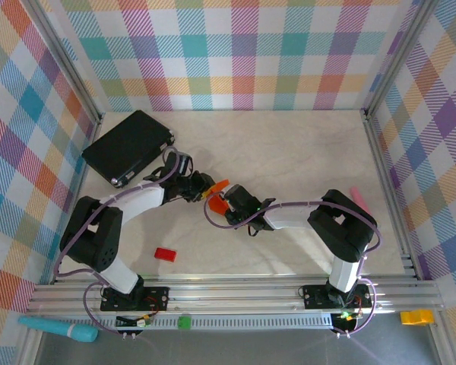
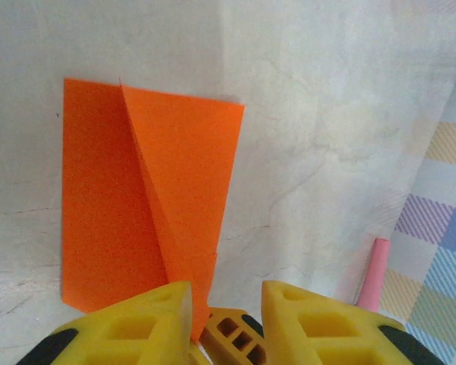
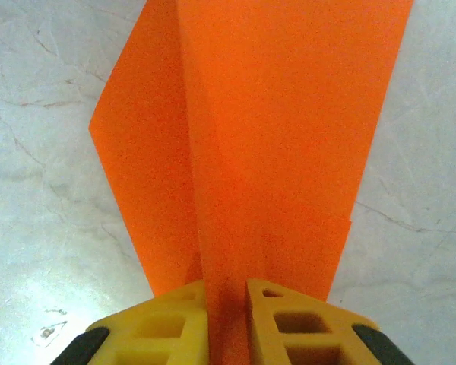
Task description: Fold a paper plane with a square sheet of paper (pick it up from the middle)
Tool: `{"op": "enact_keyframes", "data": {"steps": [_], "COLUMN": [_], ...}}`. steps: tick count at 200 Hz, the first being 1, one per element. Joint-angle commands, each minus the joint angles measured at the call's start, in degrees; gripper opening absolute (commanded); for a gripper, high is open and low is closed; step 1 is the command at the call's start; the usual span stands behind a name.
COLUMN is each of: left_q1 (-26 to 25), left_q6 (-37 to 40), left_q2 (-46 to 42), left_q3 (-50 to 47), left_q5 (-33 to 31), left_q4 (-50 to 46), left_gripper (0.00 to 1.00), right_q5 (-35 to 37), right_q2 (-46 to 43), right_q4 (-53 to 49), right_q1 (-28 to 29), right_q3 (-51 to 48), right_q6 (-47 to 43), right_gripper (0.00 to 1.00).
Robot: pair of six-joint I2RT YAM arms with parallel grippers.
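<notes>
From the right wrist, the right gripper [image 3: 226, 285] has its yellow fingers [image 3: 156, 327] drawn almost together. The paper plane [image 3: 273, 152] runs up out of the narrow slot between them, pressed on both sides, so it is gripped. The plane is bright orange and sharply creased. It is narrow where the fingers pinch it and spreads away from them into a broad panel on the right and a slimmer angled wing on the left, with a long centre crease between the two.

From the left wrist, the left gripper [image 2: 226, 293] stands partly open, with a clear gap between its fingers [image 2: 137, 327]. The pointed end of the paper plane [image 2: 175, 175] dips into that gap and lies against the inner face of the left-hand finger. The other finger is apart from it, so this gripper grips nothing. Beyond the tip the paper widens into a flat upright panel with a slanted flap folded over it.

From above, the red block [image 1: 165, 253] lies towards the near edge of the worktop [image 1: 304, 144], left of centre. Farther in, around the middle and slightly left, the left gripper [image 1: 204, 185] and right gripper [image 1: 217, 205] meet at the paper plane [image 1: 218, 188]. A pink stick [image 1: 359, 198] lies by the right edge. The black flat case [image 1: 129, 147] sits in the far left corner.
</notes>
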Motion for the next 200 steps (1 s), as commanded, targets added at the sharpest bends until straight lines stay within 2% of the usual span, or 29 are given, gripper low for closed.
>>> {"op": "enact_keyframes", "data": {"steps": [1,52,106,142,200], "left_q1": [1.08,1.28,1.25,0.62,-2.65], "left_q6": [0.32,-0.87,-2.90,-3.30,-5.22], "left_q2": [-2.98,-6.23,-6.00,-4.13,3.47], "left_q3": [-2.11,-6.88,-11.67,-13.79,-13.89], "left_q5": [-0.80,-0.92,1.62,2.70,6.08], "left_q4": [-0.73,3.55,11.19,16.04,25.51], "left_gripper": [0.31,0.34,0.35,0.35,0.37], "right_q5": [-2.71,-7.87,-17.68,-25.21,-34.62], "right_q2": [0.65,0.51,0.66,0.74,2.19], "right_q4": [0.98,4.48,6.06,6.54,6.61], "right_q1": [-0.02,-2.03,-5.40,-8.48,-12.70], "right_q3": [-0.67,-3.48,-4.52,-4.74,-4.06], "right_q6": [1.69,4.27,7.80,10.47,14.54], "right_gripper": [0.17,0.17,0.17,0.17,0.17]}}
